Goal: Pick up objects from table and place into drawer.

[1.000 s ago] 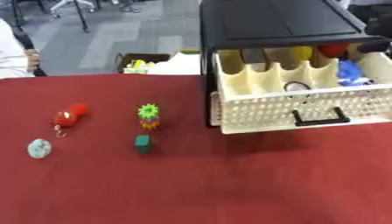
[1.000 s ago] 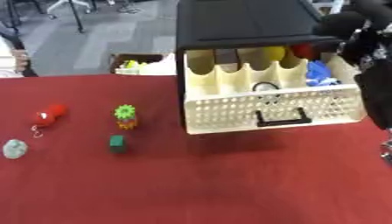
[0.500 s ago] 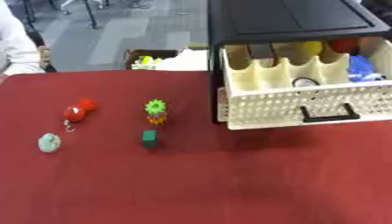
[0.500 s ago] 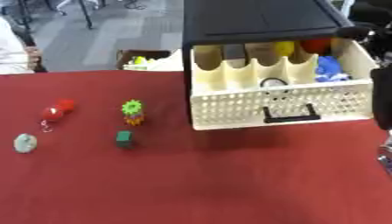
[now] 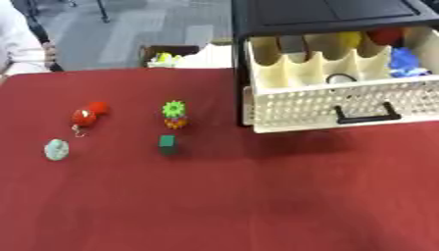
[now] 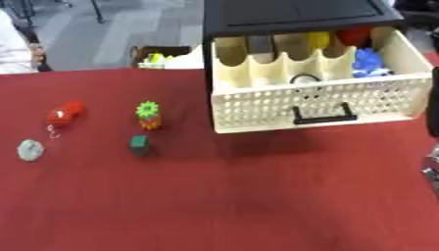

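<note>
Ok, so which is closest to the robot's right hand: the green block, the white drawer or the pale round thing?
1. White drawer, just above the right hand at the right edge.
2. Green block, left of the middle.
3. Pale round thing, at the far left.

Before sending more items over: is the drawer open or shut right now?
Open. The cream drawer is pulled out of its black cabinet, so its divided compartments show from above, with yellow, red and blue things already inside.
</note>
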